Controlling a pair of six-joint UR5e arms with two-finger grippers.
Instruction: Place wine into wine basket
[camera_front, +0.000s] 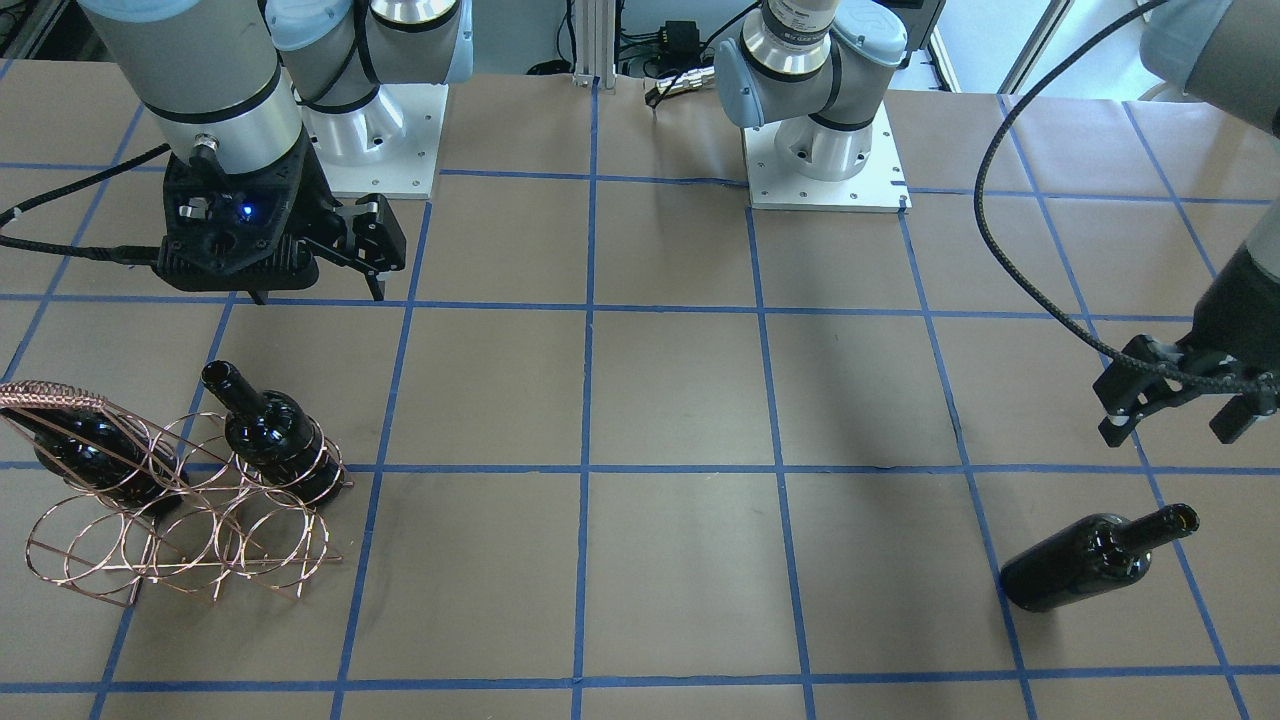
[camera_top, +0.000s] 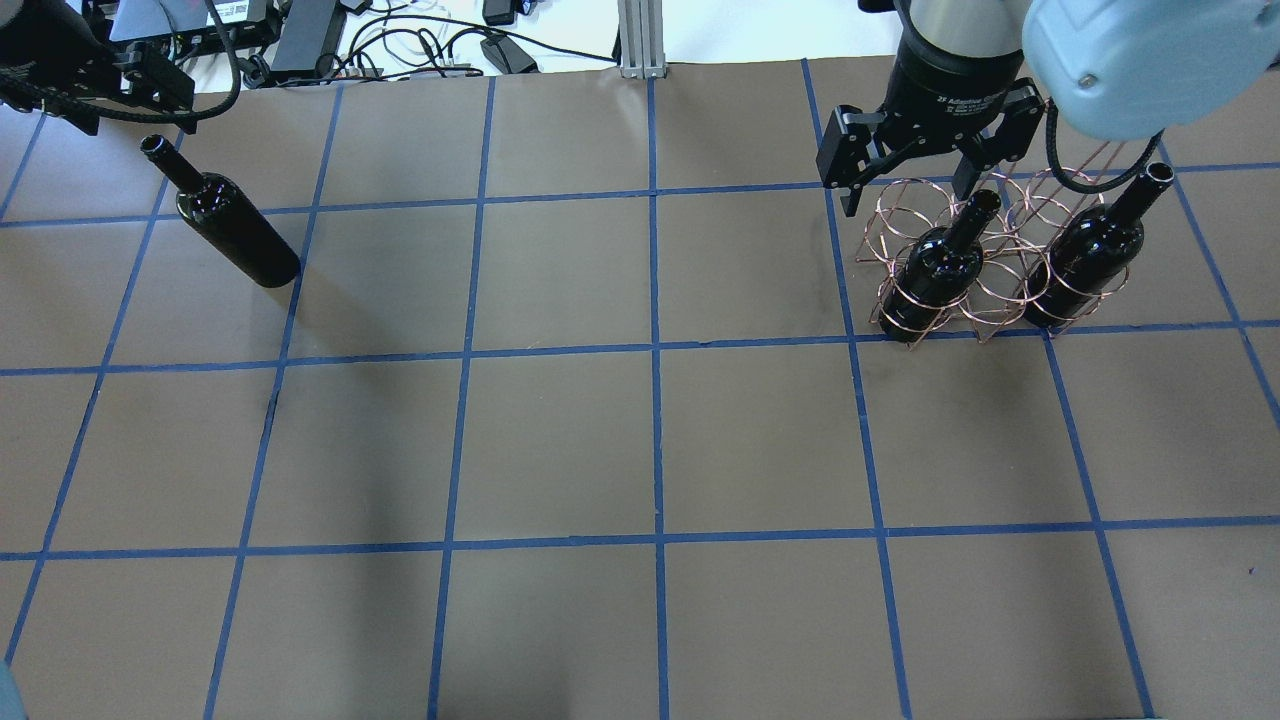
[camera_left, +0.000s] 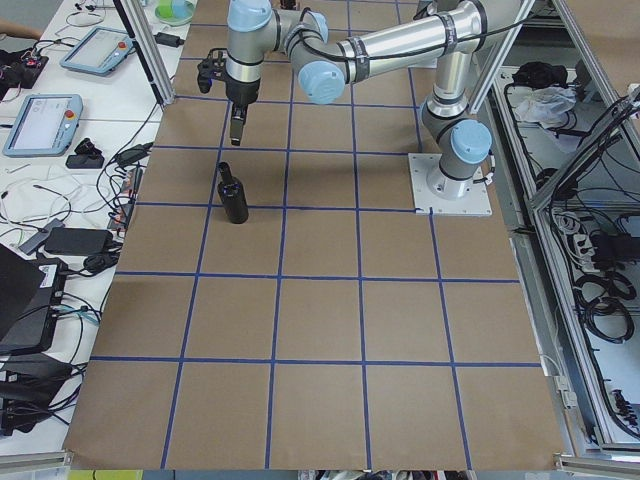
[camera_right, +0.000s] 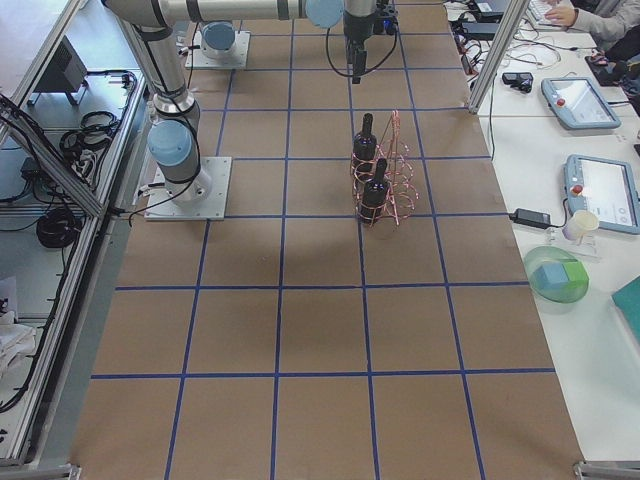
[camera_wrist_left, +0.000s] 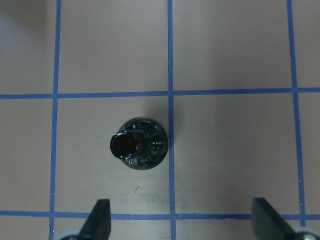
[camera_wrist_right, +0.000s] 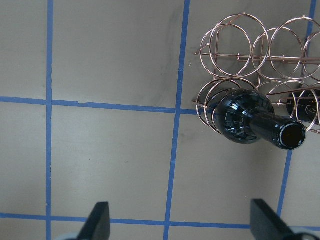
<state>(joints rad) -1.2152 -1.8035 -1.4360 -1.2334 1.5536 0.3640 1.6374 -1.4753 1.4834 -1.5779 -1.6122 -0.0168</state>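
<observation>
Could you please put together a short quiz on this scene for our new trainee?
1. True or false: the wine basket is empty.
2. Which gripper hangs over the wine that stands alone on the table? A) the left gripper B) the right gripper C) neither
3. In what state is the right gripper?

Key:
1. False: two bottles already sit in it.
2. A
3. Open, holding nothing, above the wine basket.
</observation>
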